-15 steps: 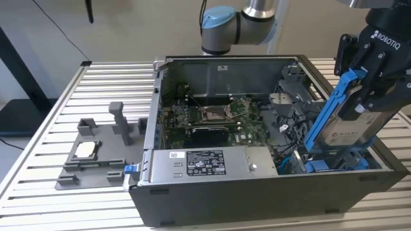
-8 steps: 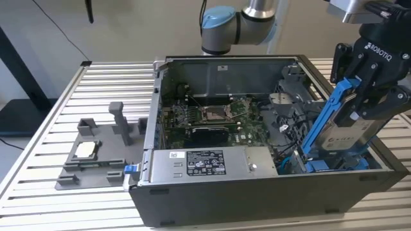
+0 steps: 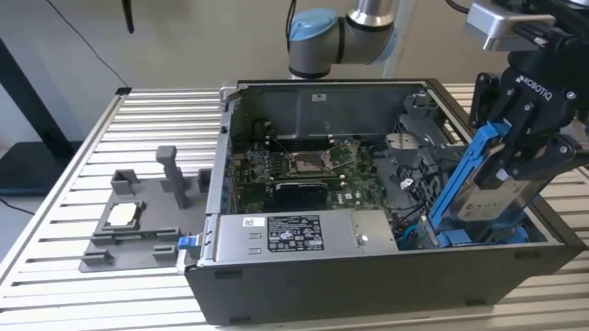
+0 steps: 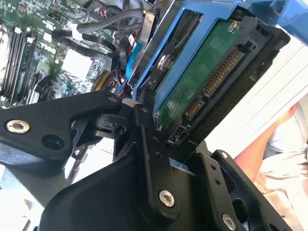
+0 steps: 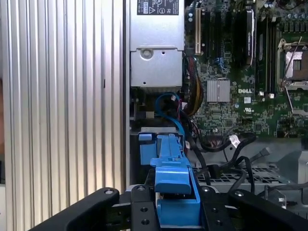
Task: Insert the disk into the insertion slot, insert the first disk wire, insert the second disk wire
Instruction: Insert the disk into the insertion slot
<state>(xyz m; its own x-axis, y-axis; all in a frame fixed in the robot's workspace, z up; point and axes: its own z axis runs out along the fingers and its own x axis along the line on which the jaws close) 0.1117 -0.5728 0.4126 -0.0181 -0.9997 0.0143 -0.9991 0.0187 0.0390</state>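
The disk (image 3: 481, 200), a silver-grey drive in a bright blue caddy, hangs tilted over the black computer case (image 3: 368, 289) at the exterior view's right front corner. My gripper (image 3: 514, 165) is shut on the disk's upper part. Its lower end dips toward the insertion slot (image 3: 458, 238), a cage with blue trim. In the second wrist view the disk's green circuit board and connectors (image 4: 207, 82) show between the black fingers (image 4: 149, 159). In the first wrist view the blue caddy (image 5: 171, 175) points at the slot (image 5: 153, 137). A blue cable (image 5: 168, 103) and black cables (image 5: 231, 142) lie beside it.
A labelled silver power-supply box (image 3: 294, 234) fills the case's front, with the motherboard (image 3: 304, 165) behind it. A grey fixture (image 3: 138, 221) stands on the slatted table at the exterior view's left. A person's arm (image 4: 269, 144) is close beside the case.
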